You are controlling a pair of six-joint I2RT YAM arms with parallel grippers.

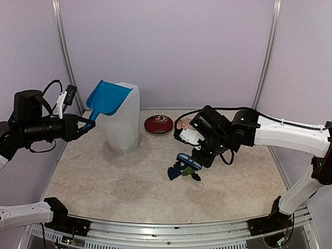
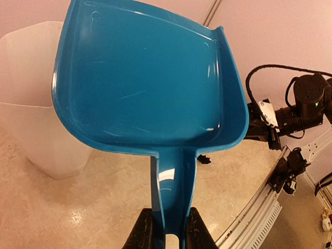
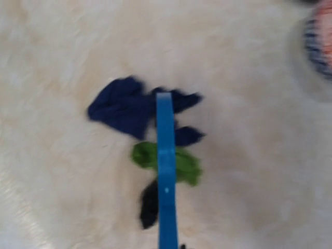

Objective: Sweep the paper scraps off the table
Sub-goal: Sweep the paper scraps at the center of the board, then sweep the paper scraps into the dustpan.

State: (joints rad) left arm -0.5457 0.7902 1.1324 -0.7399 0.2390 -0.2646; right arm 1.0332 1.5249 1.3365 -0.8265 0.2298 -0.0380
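A small heap of paper scraps (image 1: 182,171) lies mid-table (image 1: 104,176): a navy wad (image 3: 122,106), a green one (image 3: 187,168) and a black one (image 3: 149,205). My right gripper (image 1: 201,151) hovers just above them, shut on a blue brush (image 1: 189,162); the brush's narrow blue back (image 3: 166,171) runs across the wads, and the fingers themselves stay out of the right wrist view. At the left, my left gripper (image 2: 166,228) is shut on the handle of a blue dustpan (image 2: 145,78), held high and tilted in front of a white bin (image 1: 123,119). One dark scrap (image 2: 203,158) shows below the pan.
The tall white bin (image 2: 36,104) stands at the back left of the table. A red bowl (image 1: 158,124) and a patterned bowl (image 1: 183,123), half hidden by the right arm, sit near the back wall. A metal frame (image 1: 171,228) edges the near side.
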